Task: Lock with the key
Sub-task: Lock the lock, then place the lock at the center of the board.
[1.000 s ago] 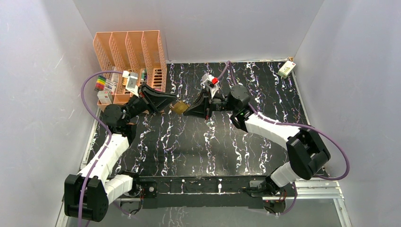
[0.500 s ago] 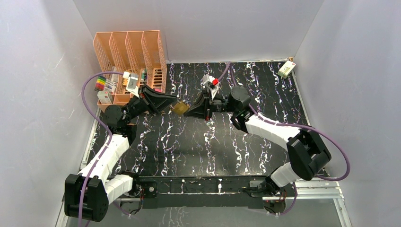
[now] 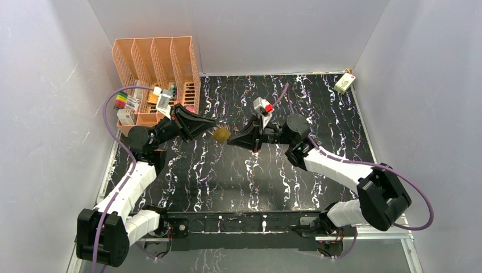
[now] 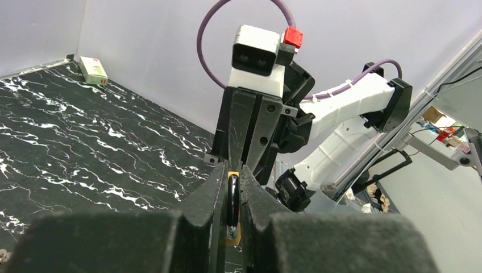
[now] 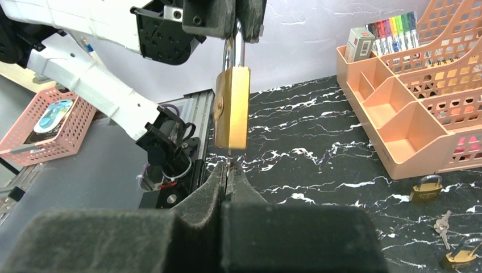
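1. The left claw is clamped shut on the silver shackle of a square brass padlock and holds it in the air above the black, white-veined marble-pattern bench, left of the bench's middle.
2. In the left wrist view the two fingers pinch the shackle edge-on, and a strip of the brass body shows just beneath them.
3. In the right wrist view the padlock hangs upright with its shackle at the top, clear of the bench.
4. The right claw faces the left one, with its tips right at the padlock's underside.
5. Its jaws are pressed almost together on a thin metal key. Only a sliver shows between the tips and the lock, too small to tell whether it sits in the keyhole.
6. Behind the left arm stands an orange mesh plastic file rack, with an orange compartment tray of coloured markers in front of it.
7. Near that tray a second small brass padlock and a loose bunch of keys lie on the bench.
8. A small white box lies in the far right corner.
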Controlling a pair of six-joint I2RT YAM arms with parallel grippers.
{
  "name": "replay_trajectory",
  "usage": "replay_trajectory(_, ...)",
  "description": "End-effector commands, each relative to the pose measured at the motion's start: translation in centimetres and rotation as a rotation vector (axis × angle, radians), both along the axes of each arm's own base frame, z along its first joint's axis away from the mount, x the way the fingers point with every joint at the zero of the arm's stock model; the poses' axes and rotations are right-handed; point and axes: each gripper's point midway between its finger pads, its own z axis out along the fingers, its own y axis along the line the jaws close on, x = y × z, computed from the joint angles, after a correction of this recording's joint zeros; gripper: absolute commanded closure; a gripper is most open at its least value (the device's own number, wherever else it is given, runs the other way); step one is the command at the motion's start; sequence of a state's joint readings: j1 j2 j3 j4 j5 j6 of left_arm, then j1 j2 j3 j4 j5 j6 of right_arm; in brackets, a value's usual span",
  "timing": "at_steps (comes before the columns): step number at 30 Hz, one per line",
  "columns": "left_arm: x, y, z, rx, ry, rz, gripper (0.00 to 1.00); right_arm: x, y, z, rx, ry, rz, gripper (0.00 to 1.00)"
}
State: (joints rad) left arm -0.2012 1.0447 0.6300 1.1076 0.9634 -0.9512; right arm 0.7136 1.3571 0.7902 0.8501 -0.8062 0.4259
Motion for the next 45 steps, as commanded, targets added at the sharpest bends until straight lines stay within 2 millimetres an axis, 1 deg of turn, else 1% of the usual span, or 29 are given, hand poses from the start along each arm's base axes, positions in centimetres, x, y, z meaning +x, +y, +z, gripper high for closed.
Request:
replay_trajectory(1,1.4,2.0,4.9,-0.108,-0.146,0.158,1.00,-2.4,-1.7,-1.8,-0.023,-0.030,0.060,1.00)
replay_trajectory(6,1.5,2.0,5.2,-0.111,-0.150,0.155,1.00,-3.1,-2.9,-2.8,-0.036,-0.028,0.027,1.00)
replay_trajectory(10,1.7,2.0,5.6,-0.116,-0.158,0.163,1.00,-3.2,-3.9,-3.5,-0.048,-0.025,-0.004,1.00)
replay_trajectory(14,1.9,2.0,6.1,-0.121,-0.167,0.167,1.00,-3.4,-4.7,-4.7,-0.065,-0.004,-0.033,1.00)
replay_trajectory(15,2.0,2.0,6.1,-0.119,-0.168,0.168,1.00,-3.4,-5.0,-5.3,-0.074,0.008,-0.045,1.00)
replay_trajectory(18,2.5,1.9,5.8,-0.107,-0.164,0.165,1.00,-2.8,-5.8,-6.3,-0.089,0.024,-0.117,1.00)
replay_trajectory(21,3.5,1.6,5.0,-0.065,-0.124,0.171,1.00,-0.8,-6.9,-7.0,-0.119,0.060,-0.269,1.00)
replay_trajectory(24,5.1,1.7,3.8,0.008,-0.089,0.261,1.00,2.1,-8.1,-8.0,-0.187,0.088,-0.447,1.00)
replay_trajectory(26,6.3,1.5,2.8,0.073,-0.072,0.353,1.00,3.9,-8.9,-9.1,-0.259,0.128,-0.557,1.00)
replay_trajectory(28,8.1,1.3,1.5,0.139,-0.054,0.487,1.00,5.3,-9.5,-9.8,-0.306,0.147,-0.630,1.00)
replay_trajectory(30,9.5,0.2,-0.1,0.204,-0.019,0.561,1.00,6.3,-9.9,-10.3,-0.334,0.162,-0.685,1.00)
replay_trajectory(32,10.7,-1.2,-1.8,0.277,-0.007,0.627,1.00,7.1,-10.4,-10.2,-0.335,0.171,-0.737,1.00)
replay_trajectory(34,11.7,-2.8,-3.5,0.347,-0.006,0.676,1.00,7.6,-11.1,-10.0,-0.330,0.171,-0.790,1.00)
replay_trajectory(36,12.9,-3.8,-4.9,0.393,0.004,0.753,1.00,8.0,-12.2,-9.7,-0.327,0.166,-0.858,1.00)
replay_trajectory(39,14.1,-5.3,-6.4,0.423,-0.004,0.886,1.00,8.5,-14.3,-9.4,-0.332,0.147,-0.964,1.00)
replay_trajectory(41,14.4,-6.1,-7.4,0.431,-0.010,0.978,1.00,8.3,-15.4,-9.6,-0.348,0.135,-1.001,1.00)
replay_trajectory(45,15.4,-7.8,-9.7,0.447,-0.005,1.085,1.00,7.8,-16.8,-10.8,-0.405,0.173,-1.030,1.00)
